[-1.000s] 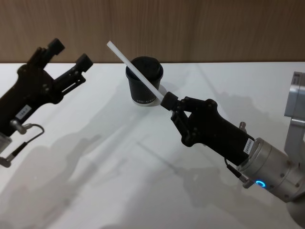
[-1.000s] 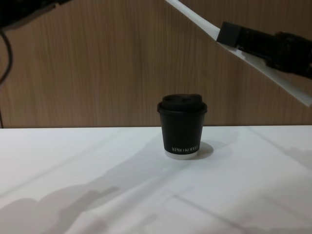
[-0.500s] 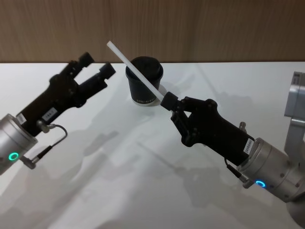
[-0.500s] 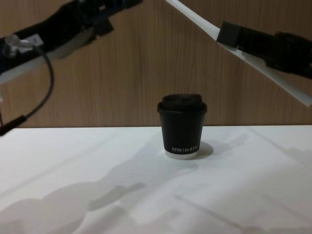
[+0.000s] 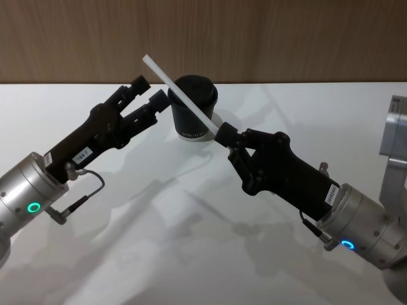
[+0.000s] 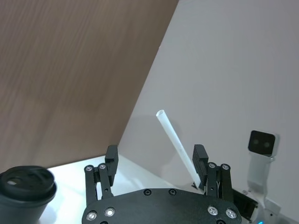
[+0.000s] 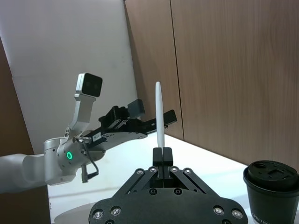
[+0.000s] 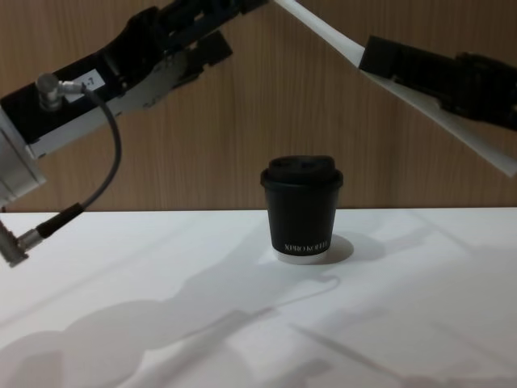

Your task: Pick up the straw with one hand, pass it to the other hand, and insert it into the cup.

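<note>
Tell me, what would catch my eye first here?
A long white straw slants up through the air in the middle, clamped by the right gripper. The left gripper reaches in from the other side, open, with its tips close beside the straw's upper part. Below them a small black lidded cup stands on the white table.

Lab-like test bench, bare white table [image 5: 191, 267], wood-panel wall [image 5: 286, 38] behind
</note>
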